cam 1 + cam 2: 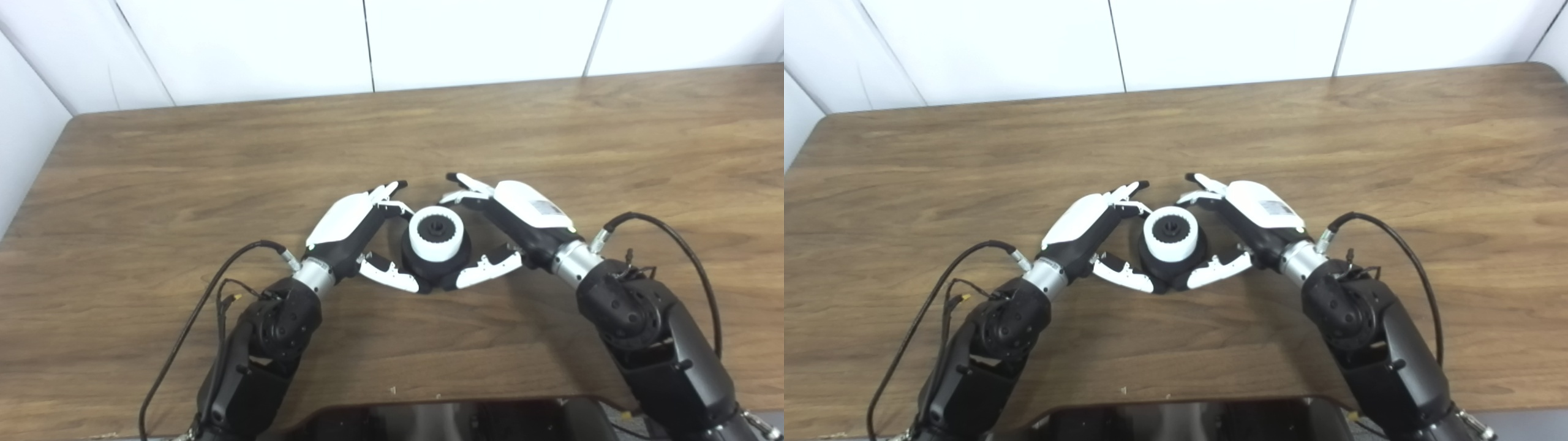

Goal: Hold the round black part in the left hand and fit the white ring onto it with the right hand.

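Note:
The round black part (436,264) stands on the wooden table (184,184) at the middle, with the white ring (436,234) seated on top of it, toothed inner rim facing up. My left hand (355,236) is open on its left side, fingers spread past it and thumb near its front. My right hand (511,223) is open on its right side, mirrored the same way. Neither hand clearly grips the part; the thumbs lie close to its base. The same shows in the right eye view: part and ring (1171,236), left hand (1090,229), right hand (1249,220).
White wall panels (367,43) stand behind the table's far edge. Black cables (202,306) loop beside each forearm. A dark body part of the robot (447,422) sits at the near edge.

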Robot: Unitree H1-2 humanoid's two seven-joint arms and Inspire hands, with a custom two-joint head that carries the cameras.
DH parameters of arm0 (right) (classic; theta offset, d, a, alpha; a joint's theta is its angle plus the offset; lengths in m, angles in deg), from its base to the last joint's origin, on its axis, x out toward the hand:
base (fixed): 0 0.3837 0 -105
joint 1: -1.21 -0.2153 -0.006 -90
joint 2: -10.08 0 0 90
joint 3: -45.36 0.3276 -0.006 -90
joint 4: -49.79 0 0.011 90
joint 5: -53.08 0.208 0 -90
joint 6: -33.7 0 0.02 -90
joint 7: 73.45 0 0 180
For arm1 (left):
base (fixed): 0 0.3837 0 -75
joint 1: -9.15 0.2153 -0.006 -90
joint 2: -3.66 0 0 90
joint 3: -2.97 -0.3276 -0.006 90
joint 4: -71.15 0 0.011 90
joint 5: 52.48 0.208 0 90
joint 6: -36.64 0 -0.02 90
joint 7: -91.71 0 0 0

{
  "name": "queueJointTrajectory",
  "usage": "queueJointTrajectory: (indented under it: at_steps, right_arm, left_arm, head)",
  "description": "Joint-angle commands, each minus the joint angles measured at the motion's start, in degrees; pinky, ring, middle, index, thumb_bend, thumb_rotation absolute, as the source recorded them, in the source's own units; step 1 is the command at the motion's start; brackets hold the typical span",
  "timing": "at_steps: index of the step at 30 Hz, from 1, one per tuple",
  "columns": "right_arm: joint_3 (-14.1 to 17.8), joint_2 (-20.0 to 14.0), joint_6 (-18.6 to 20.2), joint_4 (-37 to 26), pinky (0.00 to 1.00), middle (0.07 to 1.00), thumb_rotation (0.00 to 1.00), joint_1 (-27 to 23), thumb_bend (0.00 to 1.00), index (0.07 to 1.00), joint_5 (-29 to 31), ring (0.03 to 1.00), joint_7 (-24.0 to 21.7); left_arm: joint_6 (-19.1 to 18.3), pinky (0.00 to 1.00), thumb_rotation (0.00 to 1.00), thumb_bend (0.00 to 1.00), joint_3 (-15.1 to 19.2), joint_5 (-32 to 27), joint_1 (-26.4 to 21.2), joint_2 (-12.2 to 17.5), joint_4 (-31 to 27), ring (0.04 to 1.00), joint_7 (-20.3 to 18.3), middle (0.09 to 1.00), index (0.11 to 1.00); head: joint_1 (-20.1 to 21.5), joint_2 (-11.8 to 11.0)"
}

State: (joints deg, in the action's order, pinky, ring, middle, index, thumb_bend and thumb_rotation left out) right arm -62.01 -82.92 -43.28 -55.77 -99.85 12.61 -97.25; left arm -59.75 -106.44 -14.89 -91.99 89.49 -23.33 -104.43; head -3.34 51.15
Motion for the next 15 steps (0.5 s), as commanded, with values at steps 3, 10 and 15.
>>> queueJointTrajectory:
  at_steps: [3,10,15]
  right_arm:
    - [1.5,-0.8,0.0,0.1,0.86,0.972,0.49,-0.8,1.00,0.897,0.4,0.942,1.3]
    - [2.3,-0.8,1.0,0.2,0.90,0.976,0.47,-0.5,1.00,0.910,0.5,0.947,1.7]
    - [2.8,-0.8,1.0,0.4,0.91,0.978,0.46,-0.5,1.00,0.913,0.5,0.943,2.0]
  left_arm:
    - [1.2,1.00,0.37,0.99,0.5,-0.7,-2.4,0.4,-1.9,1.000,1.0,1.000,0.609]
    - [1.7,1.00,0.36,1.00,0.6,-0.9,-2.5,0.6,-1.7,1.000,1.1,1.000,0.605]
    - [1.9,1.00,0.36,0.99,0.6,-0.8,-2.5,0.7,-1.5,1.000,1.2,1.000,0.606]
  head:
    - [0.1,0.0]
    - [0.7,0.1]
    - [0.7,0.1]
